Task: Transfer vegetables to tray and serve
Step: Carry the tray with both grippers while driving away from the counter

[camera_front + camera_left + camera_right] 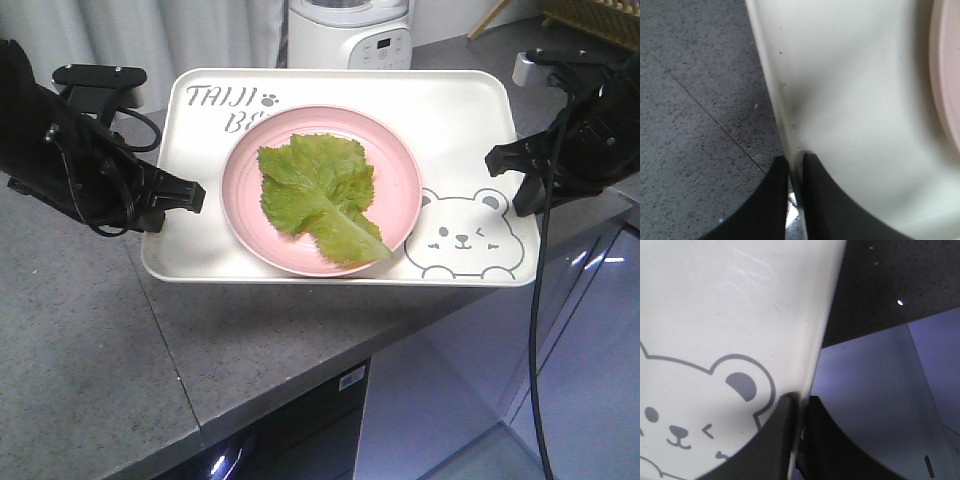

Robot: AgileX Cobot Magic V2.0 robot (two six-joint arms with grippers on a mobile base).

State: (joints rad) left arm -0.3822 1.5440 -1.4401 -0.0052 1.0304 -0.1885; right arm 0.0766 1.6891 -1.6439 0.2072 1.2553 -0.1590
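Grey tabletop (pixel 80 340) is showing beneath the tray (pixel 460 110). At frame centre the lettuce leaf (pixel 315 195) is resting on the pink plate (pixel 397 180) inside the tray. My left fingers (pixel 765 210) and right fingers (pixel 775 445) are clamping opposite tray rims.

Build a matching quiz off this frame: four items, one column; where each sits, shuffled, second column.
Column A
1. lettuce leaf
2. pink plate
3. left gripper
4. right gripper

Column B
a. fingers pinch the tray rim beside the bear face
b. lies on the pink plate
c. fingers pinch the tray rim on the side of the TAIJI lettering
d. sits in the middle of the tray

Pairs: 1-b, 2-d, 3-c, 4-a
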